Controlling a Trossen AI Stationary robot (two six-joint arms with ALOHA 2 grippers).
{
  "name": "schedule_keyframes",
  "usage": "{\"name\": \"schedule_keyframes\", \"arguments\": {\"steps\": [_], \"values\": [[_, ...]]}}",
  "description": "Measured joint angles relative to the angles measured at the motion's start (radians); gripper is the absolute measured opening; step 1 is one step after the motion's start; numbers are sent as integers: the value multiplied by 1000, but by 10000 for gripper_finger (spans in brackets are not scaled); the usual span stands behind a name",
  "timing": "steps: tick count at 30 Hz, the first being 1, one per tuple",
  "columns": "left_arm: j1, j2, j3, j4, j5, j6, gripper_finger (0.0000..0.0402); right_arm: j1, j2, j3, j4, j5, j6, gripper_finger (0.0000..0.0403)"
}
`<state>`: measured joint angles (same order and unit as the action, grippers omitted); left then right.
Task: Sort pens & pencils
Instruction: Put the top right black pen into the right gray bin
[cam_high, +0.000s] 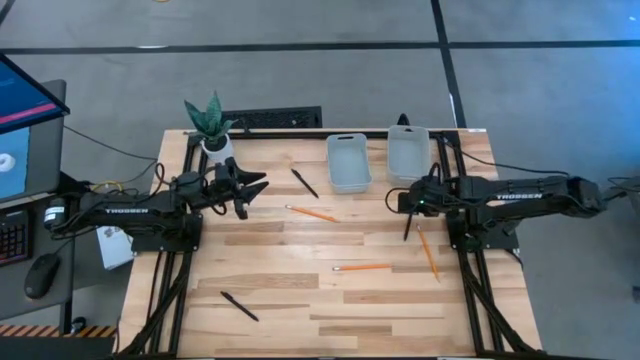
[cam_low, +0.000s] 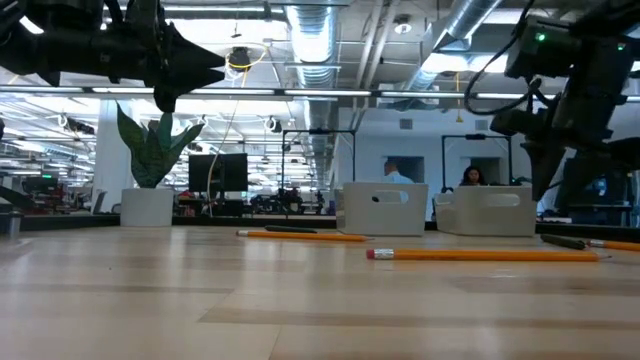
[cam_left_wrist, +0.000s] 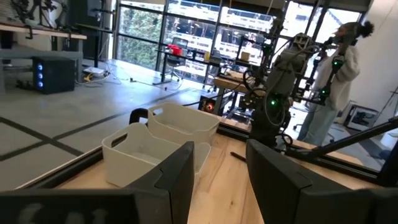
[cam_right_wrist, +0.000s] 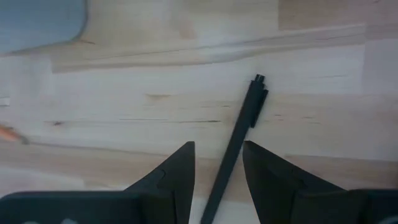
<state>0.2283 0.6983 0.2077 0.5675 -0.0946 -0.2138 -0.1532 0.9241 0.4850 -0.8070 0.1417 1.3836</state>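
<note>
Three slim black stick pens on the light wooden tabletop (cam_high: 270, 300): one (cam_high: 305, 183) lies near the far edge, just left of the bins; one (cam_high: 239, 306) lies toward the near-left corner; one (cam_right_wrist: 235, 144) lies right of centre, under the right arm's dark two-finger gripper (cam_high: 408, 205)

Right wrist view: this pen runs up between the two spread fingers (cam_right_wrist: 174, 174), cap end forward; jaws open, no visible contact with the barrel

Three thin orange wooden pencils: one (cam_high: 311, 213) lies mid-table, just near of the far pen; one (cam_high: 363, 267) lies toward the centre of the near half, parallel to the near edge; one (cam_high: 429, 252) lies by the right edge, close to the pen under the right gripper

Two pale grey plastic bins sit side by side at the far edge: left bin (cam_high: 348, 162), right bin (cam_high: 408, 152); contents not visible

Left arm's dark two-finger gripper (cam_high: 248, 191) hangs above the far-left part of the tabletop, fingers (cam_left_wrist: 273, 180) apart, holding nothing

Green potted plant in a white pot (cam_high: 213, 125) stands at the far-left corner

A person (cam_left_wrist: 333, 81) stands in the room beyond the table
</note>
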Motion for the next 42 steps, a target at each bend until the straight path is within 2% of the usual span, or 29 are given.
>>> {"name": "schedule_keyframes", "arguments": {"steps": [10, 16, 31, 36, 42], "values": [[0, 0, 0, -21, -10, 0, 135, 1, 166, 0, 10, -2, 47, 156], [0, 0, 0, -28, -11, 0, 135, 10, 229, 0, 87, -15, 50, 156], [0, 0, 0, -40, -20, 0, 135, 15, 369, 7, 108, -25, 57, 156], [0, 0, 0, -40, -23, 11, 135, 15, 364, 5, 106, -26, 57, 134], [0, 0, 0, -40, -23, 22, 135, 15, 348, 3, 106, -32, 52, 86]]}}
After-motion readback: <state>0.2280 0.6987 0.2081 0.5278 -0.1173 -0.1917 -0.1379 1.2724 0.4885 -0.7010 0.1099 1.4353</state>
